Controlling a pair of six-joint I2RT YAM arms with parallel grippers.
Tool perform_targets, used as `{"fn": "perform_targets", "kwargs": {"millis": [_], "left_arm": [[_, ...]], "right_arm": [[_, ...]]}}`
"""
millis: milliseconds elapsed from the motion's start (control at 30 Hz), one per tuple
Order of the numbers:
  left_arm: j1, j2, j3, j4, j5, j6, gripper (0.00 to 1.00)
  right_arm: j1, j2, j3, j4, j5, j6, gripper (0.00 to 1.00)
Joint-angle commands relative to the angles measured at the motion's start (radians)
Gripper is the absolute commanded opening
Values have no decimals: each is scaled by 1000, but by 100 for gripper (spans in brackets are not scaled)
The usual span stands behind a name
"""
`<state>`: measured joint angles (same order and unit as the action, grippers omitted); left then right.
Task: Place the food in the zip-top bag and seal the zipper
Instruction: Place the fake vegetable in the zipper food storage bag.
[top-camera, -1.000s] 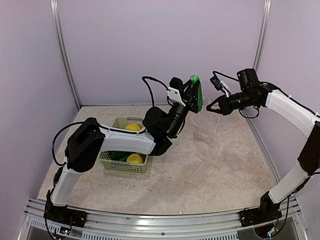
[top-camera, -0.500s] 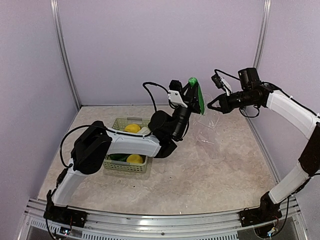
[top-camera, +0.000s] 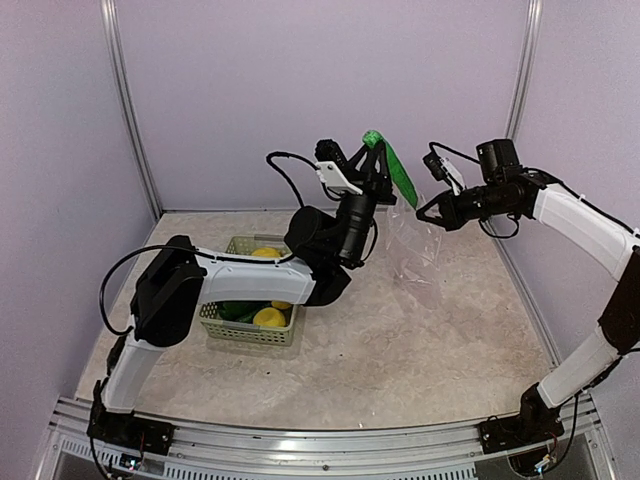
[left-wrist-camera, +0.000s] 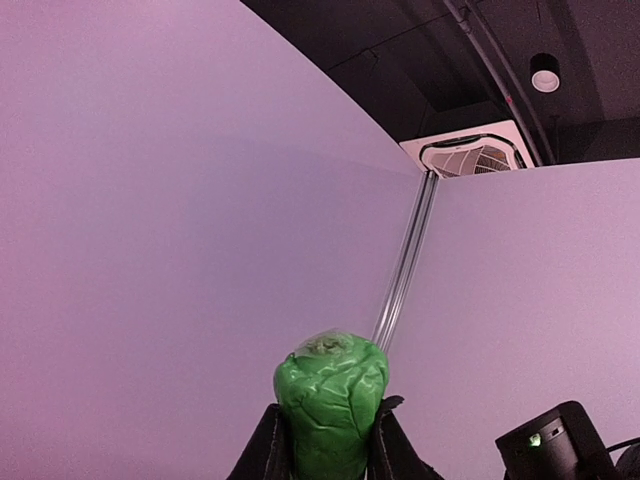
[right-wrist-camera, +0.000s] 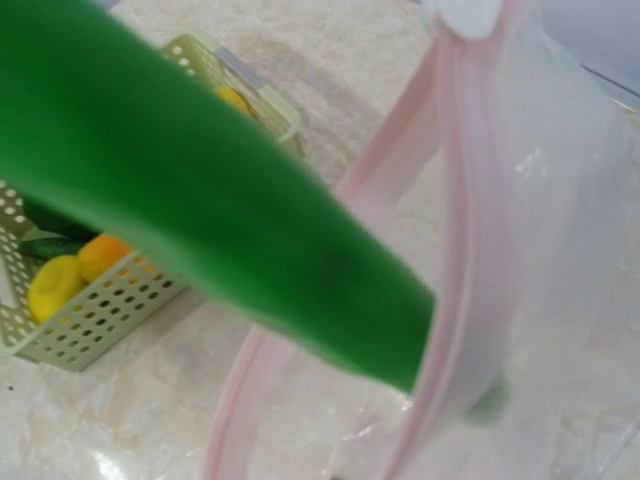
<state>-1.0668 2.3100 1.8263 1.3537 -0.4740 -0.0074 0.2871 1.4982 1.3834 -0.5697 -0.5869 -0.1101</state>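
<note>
My left gripper (top-camera: 375, 172) is shut on a green leafy food piece (top-camera: 392, 168) and holds it high, tilted down toward the bag. In the left wrist view the piece (left-wrist-camera: 330, 395) stands between my fingers (left-wrist-camera: 263, 450). My right gripper (top-camera: 432, 212) is shut on the mouth edge of the clear zip-top bag (top-camera: 415, 250), which hangs open below it. In the right wrist view the blurred green piece (right-wrist-camera: 200, 190) ends at the bag's open mouth, ringed by the pale pink zipper (right-wrist-camera: 452, 220). Yellow lemons (top-camera: 268, 317) and an orange piece (right-wrist-camera: 105, 255) lie in the basket.
The pale green slatted basket (top-camera: 245, 333) stands on the table left of centre, under my left arm, and also shows in the right wrist view (right-wrist-camera: 110, 305). Purple walls and metal corner posts (top-camera: 128, 110) close the space.
My left gripper rose and swung a little left, tilting the green piece so that its lower end points at the bag mouth. The right gripper with the bag stayed nearly still.
</note>
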Motion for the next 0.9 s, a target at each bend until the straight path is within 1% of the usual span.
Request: {"fn": "perform_targets", "kwargs": {"millis": [0, 133, 233, 367, 433, 500, 567, 633, 667, 767, 800, 867], "left_arm": [[-11, 74, 51, 61, -24, -14, 0], [-25, 89, 40, 60, -40, 4, 0], [-25, 93, 27, 48, -51, -19, 0], [-22, 123, 58, -35, -41, -43, 0], [-24, 144, 86, -112, -27, -32, 0], [-25, 161, 118, -219, -45, -30, 0], [-25, 169, 110, -281, -59, -55, 0], [-25, 168, 102, -370, -34, -85, 0], [-24, 166, 101, -411, -19, -99, 5], [-24, 150, 87, -476, 13, -116, 40], [-24, 141, 77, -486, 22, -113, 49], [-22, 111, 53, -506, 23, -112, 60]], "right_arm": [[-13, -46, 14, 17, -65, 27, 0], [-37, -61, 13, 34, -96, 49, 0], [-46, -66, 7, 46, -138, 59, 0], [-46, -68, 2, 54, -167, 61, 0], [-47, -72, 3, 52, -134, 50, 0], [-47, -78, 6, 47, -69, 40, 0], [-47, -88, 6, 50, -15, 27, 0], [-50, -97, 3, 60, 24, 23, 0], [-50, -101, 1, 64, 38, 21, 0], [-49, -108, -18, 88, 77, 15, 0], [-49, -111, -24, 94, 92, 15, 0], [-49, -109, -29, 101, 119, 13, 0]]}}
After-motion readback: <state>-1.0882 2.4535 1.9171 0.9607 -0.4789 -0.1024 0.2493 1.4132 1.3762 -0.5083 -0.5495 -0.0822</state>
